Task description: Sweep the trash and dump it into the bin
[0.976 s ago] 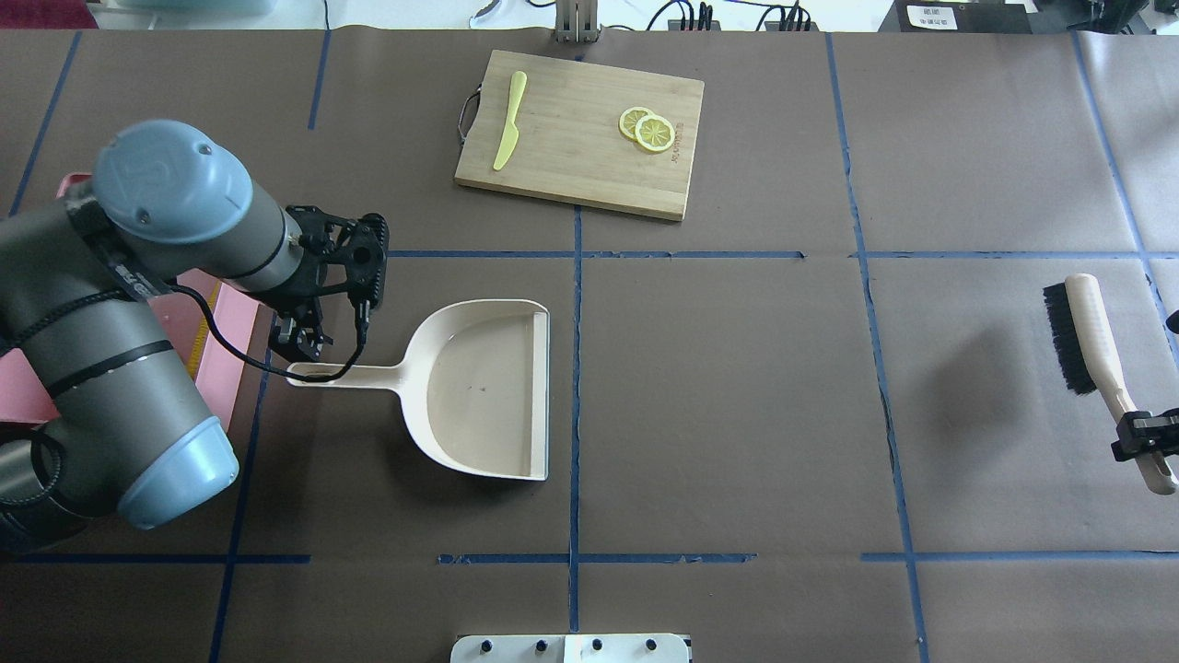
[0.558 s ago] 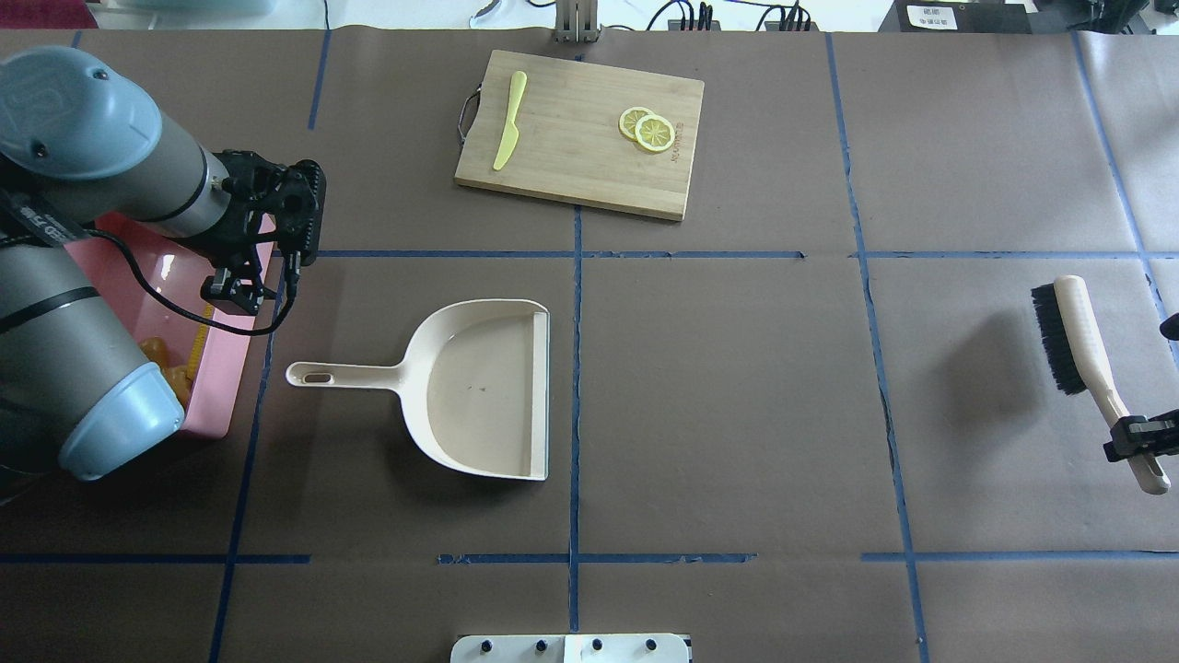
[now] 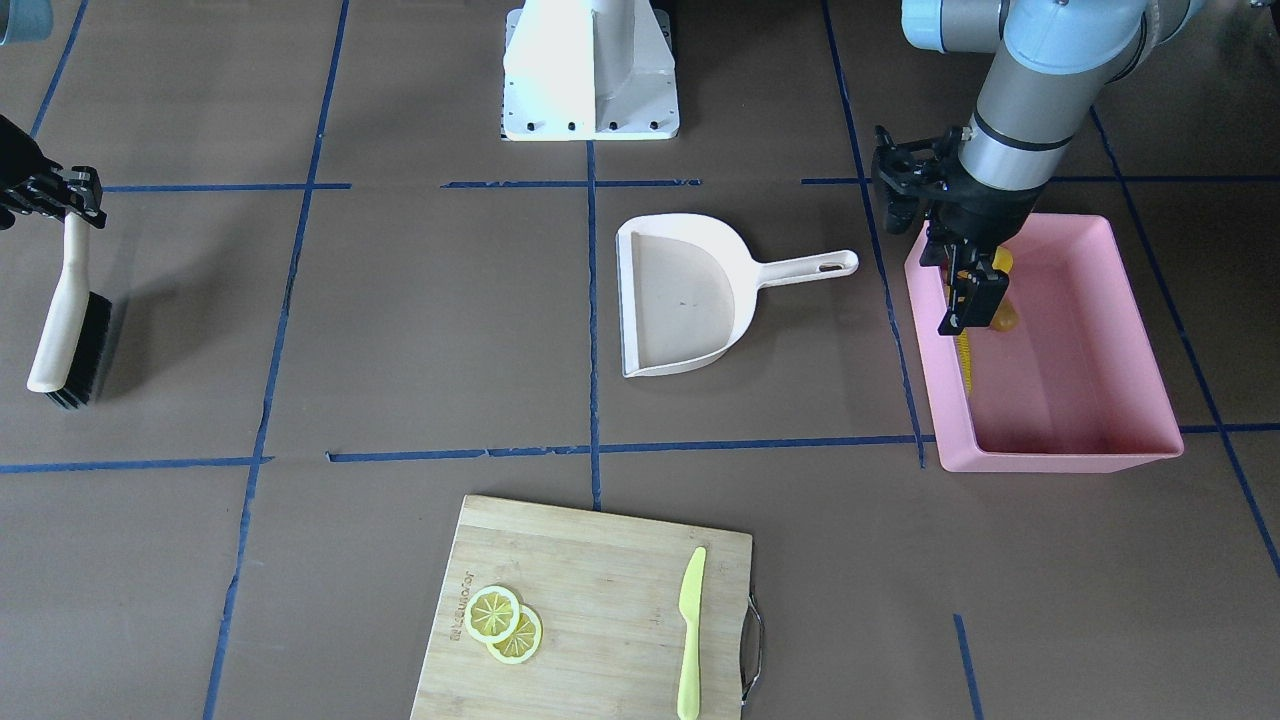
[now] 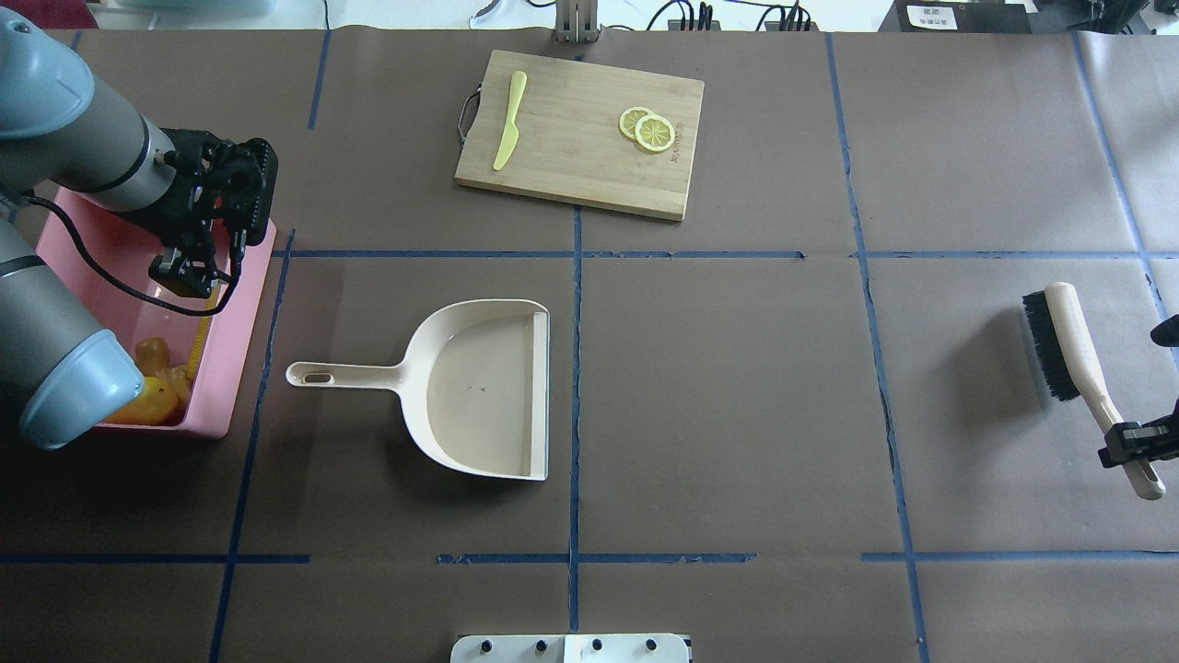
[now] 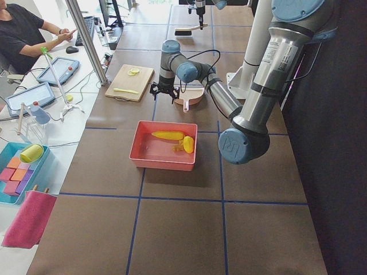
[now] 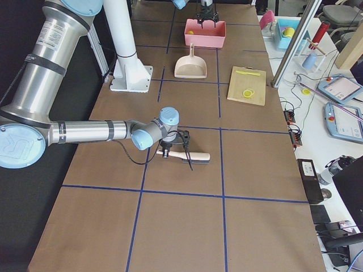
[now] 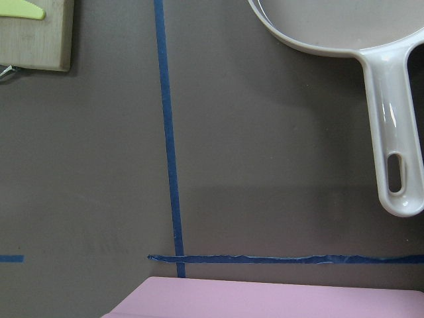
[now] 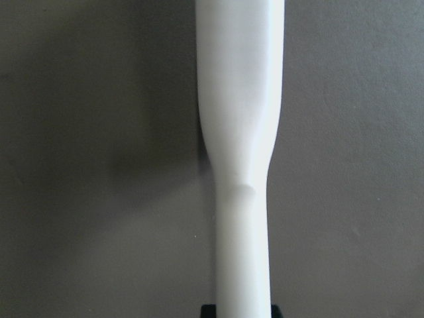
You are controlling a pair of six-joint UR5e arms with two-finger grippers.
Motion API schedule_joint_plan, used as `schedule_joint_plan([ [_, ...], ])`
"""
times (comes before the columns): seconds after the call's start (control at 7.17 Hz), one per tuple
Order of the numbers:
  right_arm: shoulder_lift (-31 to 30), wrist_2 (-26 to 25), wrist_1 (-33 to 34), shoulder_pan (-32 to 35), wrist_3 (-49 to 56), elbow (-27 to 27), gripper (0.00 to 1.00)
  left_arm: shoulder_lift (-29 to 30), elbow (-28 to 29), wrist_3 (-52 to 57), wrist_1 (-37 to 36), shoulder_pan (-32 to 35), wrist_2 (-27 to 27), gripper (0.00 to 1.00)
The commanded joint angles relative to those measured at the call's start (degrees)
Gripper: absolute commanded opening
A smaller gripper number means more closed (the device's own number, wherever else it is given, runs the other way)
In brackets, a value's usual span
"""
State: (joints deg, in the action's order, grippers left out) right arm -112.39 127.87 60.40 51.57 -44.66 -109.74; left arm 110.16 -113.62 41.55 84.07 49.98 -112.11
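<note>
The pink bin (image 4: 235,350) stands at the table's left end and also shows in the front view (image 3: 1050,460). In it lie the corn cob (image 5: 168,136), the yellow potato-like lump (image 5: 188,144) and the ginger root (image 4: 152,354). My left gripper (image 4: 189,267) hangs empty and open over the bin's far part, apart from the dustpan. The cream dustpan (image 4: 479,387) lies empty on the table, its handle (image 7: 391,132) pointing toward the bin. My right gripper (image 4: 1128,442) is shut on the handle of the brush (image 4: 1068,345) at the table's right end.
A wooden cutting board (image 4: 580,138) at the back centre carries a yellow-green knife (image 4: 509,124) and lemon slices (image 4: 649,129). The robot base plate (image 3: 590,110) sits at the near edge. Operators' things stand beyond the far edge.
My left gripper has left the dustpan handle and moved back and left to over the bin; the dustpan stays put. My right gripper has lowered the brush slightly.
</note>
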Motion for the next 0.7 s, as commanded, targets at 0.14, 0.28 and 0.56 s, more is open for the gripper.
schedule_joint_plan([
  [0.14,0.4,0.0,0.1,-0.4,-0.1,0.8,0.7,-1.4,0.4,1.9,0.4,1.8,-0.2,1.0],
  [0.28,0.6,0.0,0.0,-0.3,-0.1,0.7,1.0,-2.4,0.4,2.1,0.4,3.9,-0.3,1.0],
  [0.56,0.2,0.1,0.1,1.2,0.0,-1.2,1.0,-6.6,0.8,1.8,0.4,11.1,-4.7,1.0],
])
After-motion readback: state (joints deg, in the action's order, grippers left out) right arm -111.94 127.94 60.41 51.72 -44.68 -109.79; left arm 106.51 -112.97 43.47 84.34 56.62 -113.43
